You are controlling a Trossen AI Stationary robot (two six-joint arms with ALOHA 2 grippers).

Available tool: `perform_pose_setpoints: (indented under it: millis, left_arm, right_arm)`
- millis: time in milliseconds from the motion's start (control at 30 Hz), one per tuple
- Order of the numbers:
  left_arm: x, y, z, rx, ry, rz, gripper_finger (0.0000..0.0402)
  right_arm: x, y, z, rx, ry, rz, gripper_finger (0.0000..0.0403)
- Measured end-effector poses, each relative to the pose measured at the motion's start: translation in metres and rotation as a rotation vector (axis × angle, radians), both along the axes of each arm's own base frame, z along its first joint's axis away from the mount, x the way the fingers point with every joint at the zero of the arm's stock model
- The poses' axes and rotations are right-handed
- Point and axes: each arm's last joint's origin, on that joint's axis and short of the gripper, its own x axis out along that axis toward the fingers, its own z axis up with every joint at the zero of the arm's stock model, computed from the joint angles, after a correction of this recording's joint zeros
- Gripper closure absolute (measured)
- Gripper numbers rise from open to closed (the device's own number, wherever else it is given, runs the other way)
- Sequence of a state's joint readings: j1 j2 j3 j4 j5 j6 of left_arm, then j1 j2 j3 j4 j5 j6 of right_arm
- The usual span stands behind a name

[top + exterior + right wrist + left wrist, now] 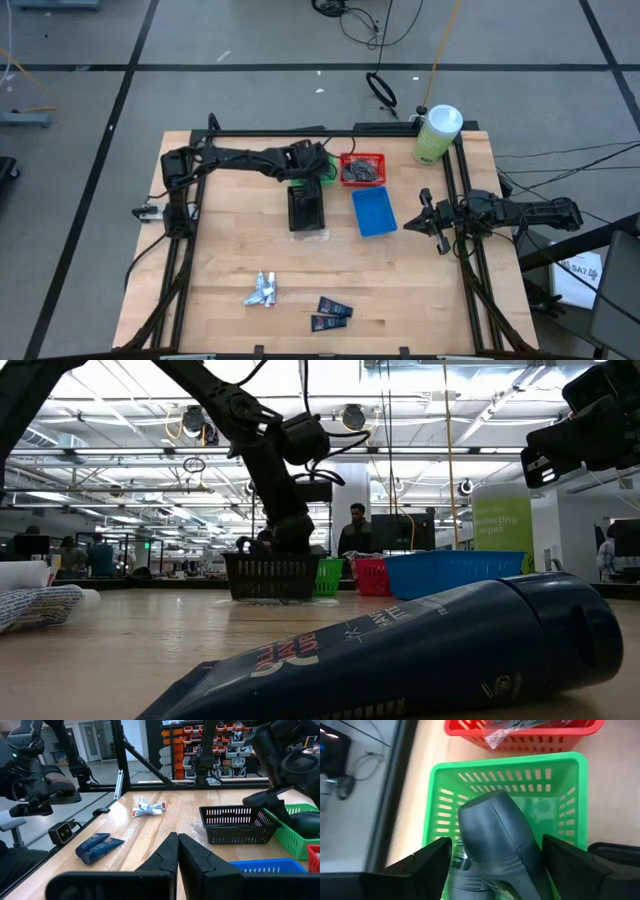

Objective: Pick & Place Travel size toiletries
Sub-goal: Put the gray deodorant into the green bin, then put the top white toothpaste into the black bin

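My left gripper (495,865) is open over the green bin (318,168), its fingers on either side of a dark grey oval piece (495,840) that reaches down into the bin; the piece also shows in the right wrist view (304,822). Silver-white mini tubes (263,291) and two navy tubes (331,314) lie on the table near its front edge. My right gripper (177,855) is shut and empty at the table's right side (432,222). My left gripper's fingers (427,865) stand on either side of the dark oval piece's wide end (485,870), coming from above and pointing down into the green bin. I cannot tell whether they touch it.
A black basket (306,207) stands just in front of the green bin. A red bin (363,168) with packets and a blue bin (374,212) stand to the right. A large pale-green bottle (437,133) stands at the far right. People show in the room behind the table (356,525).
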State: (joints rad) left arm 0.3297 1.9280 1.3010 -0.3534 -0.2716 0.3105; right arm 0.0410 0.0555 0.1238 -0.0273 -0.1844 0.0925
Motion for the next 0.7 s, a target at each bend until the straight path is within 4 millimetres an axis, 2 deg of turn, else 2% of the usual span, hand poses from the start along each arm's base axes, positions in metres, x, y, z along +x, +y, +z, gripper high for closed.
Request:
perform_pose_setpoints:
  millis: [100, 200, 400, 533, 700]
  left_arm:
    - [-0.001, -0.005, 0.006, 0.069, 0.028, -0.007, 0.0082]
    - [-0.003, -0.013, 0.021, 0.126, 0.021, -0.009, 0.0072]
    - [-0.011, -0.035, 0.067, 0.154, -0.119, -0.034, 0.0075]
    - [-0.027, -0.054, 0.103, 0.130, -0.227, -0.015, 0.0084]
    - [-0.053, -0.086, 0.138, 0.098, -0.281, -0.057, 0.0093]
  right_arm:
    - [0.000, 0.000, 0.000, 0.000, 0.000, 0.000, 0.0399]
    - [0.000, 0.000, 0.000, 0.000, 0.001, 0.000, 0.0399]
    - [0.000, 0.000, 0.000, 0.000, 0.001, 0.000, 0.0399]
    - [0.000, 0.000, 0.000, 0.000, 0.001, 0.000, 0.0399]
    - [0.000, 0.000, 0.000, 0.000, 0.002, 0.000, 0.0399]
